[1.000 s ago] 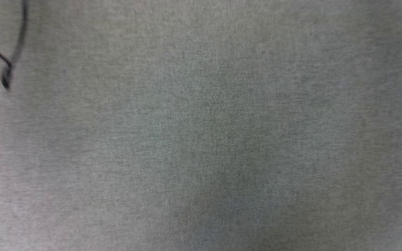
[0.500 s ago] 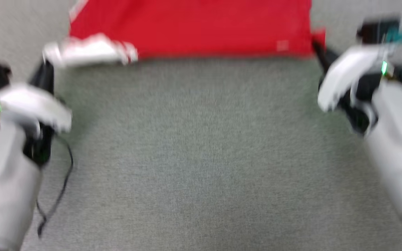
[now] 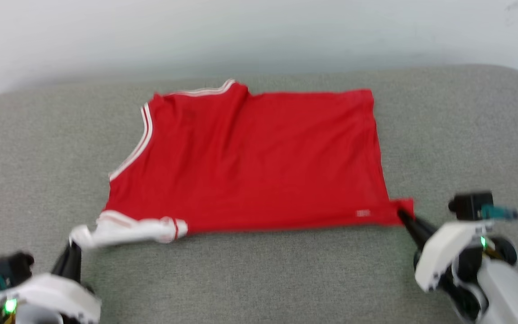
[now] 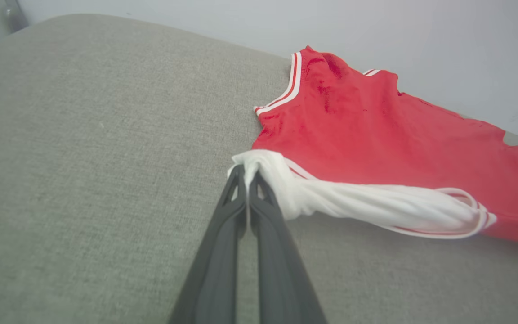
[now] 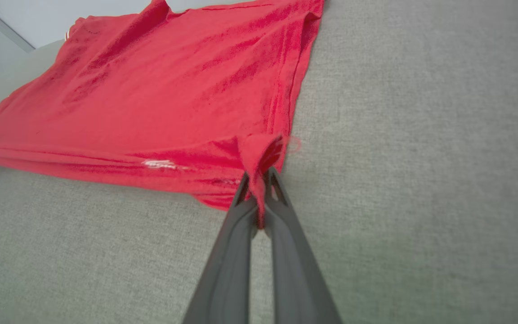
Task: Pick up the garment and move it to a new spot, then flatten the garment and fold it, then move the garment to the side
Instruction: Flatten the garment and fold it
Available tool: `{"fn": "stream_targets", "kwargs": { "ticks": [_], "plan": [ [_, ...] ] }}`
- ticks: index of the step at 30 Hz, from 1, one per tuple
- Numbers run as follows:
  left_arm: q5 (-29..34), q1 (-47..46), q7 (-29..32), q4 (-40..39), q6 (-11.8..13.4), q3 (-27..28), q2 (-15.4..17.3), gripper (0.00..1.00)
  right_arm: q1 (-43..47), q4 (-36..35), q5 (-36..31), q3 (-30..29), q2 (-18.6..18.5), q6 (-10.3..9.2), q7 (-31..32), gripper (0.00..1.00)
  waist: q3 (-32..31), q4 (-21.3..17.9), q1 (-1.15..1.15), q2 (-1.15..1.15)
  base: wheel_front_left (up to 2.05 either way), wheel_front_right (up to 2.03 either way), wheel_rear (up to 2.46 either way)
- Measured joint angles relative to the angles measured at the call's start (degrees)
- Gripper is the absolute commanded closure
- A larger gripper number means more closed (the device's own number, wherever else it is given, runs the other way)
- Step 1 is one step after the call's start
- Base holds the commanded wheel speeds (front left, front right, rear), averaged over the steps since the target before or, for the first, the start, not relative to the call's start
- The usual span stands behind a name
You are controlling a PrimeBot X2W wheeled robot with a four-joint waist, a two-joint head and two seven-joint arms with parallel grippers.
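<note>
Left gripper (image 3: 73, 246) (image 4: 246, 173): at the lower left of the head view, fingers pressed together on the bunched end of the white sleeve (image 3: 128, 229) (image 4: 367, 204). The sleeve is drawn out into a twisted roll along the near edge of the garment, with red-and-white striped trim at its far end.

Right gripper (image 3: 404, 216) (image 5: 259, 180): at the lower right of the head view, fingers clamped on the garment's near right corner. A small red tuft of cloth sits pinched between the tips.

Garment (image 3: 259, 162) (image 4: 376, 135) (image 5: 173, 90): red jersey, lying spread on the table (image 3: 259, 279), mid-surface, toward the far edge.
- Neck and armhole end to the robot's left, straight hem to its right.
- Striped trim runs along the left armhole and the far left opening.
- Red face up, mostly flat; shallow wrinkles near the far left corner.
- Small white label (image 3: 363, 212) (image 5: 160, 164) close to the near right corner.
- The near edge runs between the two grippers.

Table: grey woven fabric top with rounded far corners; bare cloth in front of the garment and to both sides.

Wall (image 3: 241, 31): pale, plain, directly behind the table's far edge.
</note>
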Motion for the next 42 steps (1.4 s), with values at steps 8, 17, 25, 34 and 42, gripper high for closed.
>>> {"fn": "stream_targets", "kwargs": {
  "ticks": [8, 17, 25, 34, 42],
  "plan": [
    [-3.3, 16.5, 5.9, -16.5, 8.5, 0.8, 2.3, 1.00, 17.9, -13.4, -4.5, -8.6, 0.0, 0.00, 5.9, 1.00, -3.2, 0.9, 0.01, 0.00, 0.00, 0.00, 0.00],
    [-4.6, 23.0, 8.7, -30.5, 13.7, 2.7, 5.2, 1.00, 30.4, -32.1, -10.7, -19.5, 5.0, -0.01, 17.0, 1.00, -3.4, 1.8, 0.01, 0.00, 0.00, 0.00, 0.00],
    [-2.1, 10.5, 8.6, -29.3, 12.0, 1.7, 4.0, 1.00, 23.1, -36.3, -13.6, -22.9, 7.8, -0.02, 21.5, 1.00, 0.6, 1.7, 0.03, 0.00, 0.00, 0.00, 0.00],
    [-1.4, -3.8, 8.0, -17.2, 6.3, -0.2, 1.4, 1.00, 10.3, -28.1, -14.7, -21.3, 7.0, -0.03, 21.9, 1.00, 7.8, 1.3, 0.03, 0.00, 0.00, 0.00, 0.00],
    [-2.7, -11.5, 11.3, -5.8, 1.6, -2.8, -1.1, 0.99, 1.7, -18.3, -14.6, -17.1, 6.3, -0.03, 19.6, 0.86, 13.2, 0.9, 0.04, 0.00, 0.00, 0.00, 0.00]
  ]
}}
